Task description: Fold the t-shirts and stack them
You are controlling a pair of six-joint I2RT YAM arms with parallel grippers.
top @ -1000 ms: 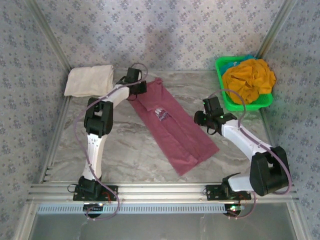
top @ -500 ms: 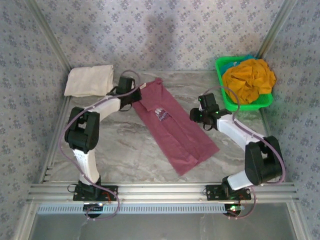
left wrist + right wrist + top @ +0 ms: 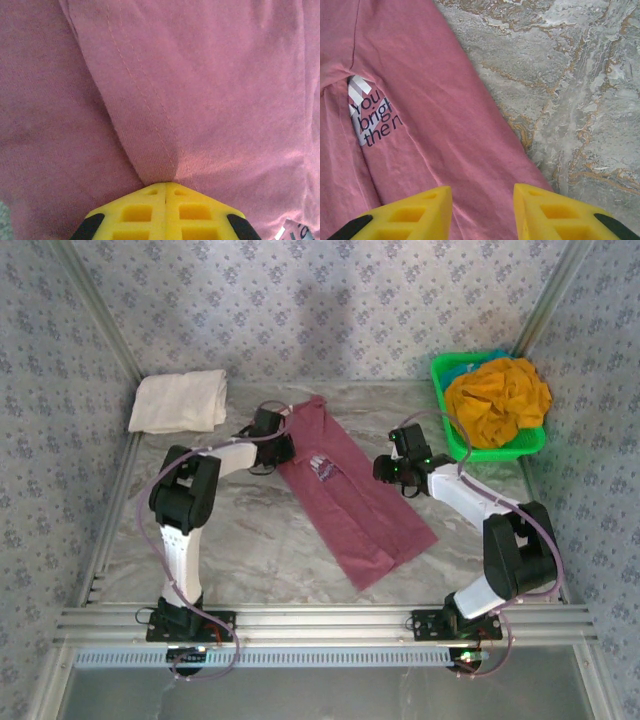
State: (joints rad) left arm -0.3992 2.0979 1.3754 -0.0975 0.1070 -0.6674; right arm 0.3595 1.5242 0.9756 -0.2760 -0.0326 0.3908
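Observation:
The maroon t-shirt [image 3: 350,495] lies on the marble table as a long folded strip, running diagonally from back left to front right. My left gripper [image 3: 284,448] sits at the strip's upper left edge. In the left wrist view its fingers [image 3: 165,184] are shut, with a fold of the maroon cloth [image 3: 200,90] lying at their tips. My right gripper [image 3: 386,471] hovers open over the strip's right edge [image 3: 420,90], its fingertips [image 3: 482,192] apart above the cloth. A cream-white t-shirt [image 3: 178,402] lies folded at the back left. The mustard-orange t-shirt [image 3: 497,398] is heaped in the basket.
The green plastic basket [image 3: 438,370] stands at the back right corner. A white patch with dark lettering [image 3: 372,120] shows in a gap of the maroon fold. Bare marble [image 3: 570,75] lies to the right of the shirt. Patterned walls close in three sides.
My left gripper has come down from the shirt's back corner along its left edge, the elbow swinging left. My right gripper has slid left toward the shirt's right edge.

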